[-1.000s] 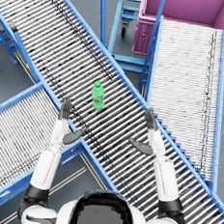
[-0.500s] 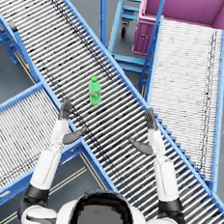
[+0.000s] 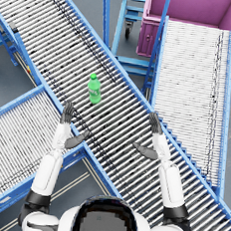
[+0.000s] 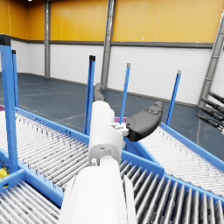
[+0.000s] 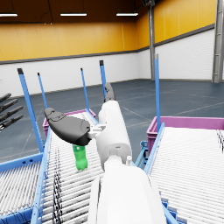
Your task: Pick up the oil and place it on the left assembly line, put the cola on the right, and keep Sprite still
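A green Sprite bottle (image 3: pixel 94 89) stands upright on the long diagonal roller conveyor (image 3: pixel 55 36), a little beyond my left hand; the right wrist view shows the bottle (image 5: pixel 79 157) partly behind my thumb. My left hand (image 3: pixel 68 130) hovers open over the conveyor's near edge, fingers spread, holding nothing. My right hand (image 3: pixel 151 138) is open too, above the same conveyor to the right of the bottle. Both also appear in their wrist views, left hand (image 4: pixel 142 122) and right hand (image 5: pixel 70 126). No oil or cola bottle is in sight.
A second roller line (image 3: pixel 10 137) lies at lower left and a third (image 3: pixel 193 85) at right, ending at a magenta bin (image 3: pixel 190 9). Blue frame rails and upright posts (image 4: pixel 89 94) border the lines.
The Sprite bottle has travelled up the diagonal conveyor, away from me and to the left. Both hands have stayed where they were.
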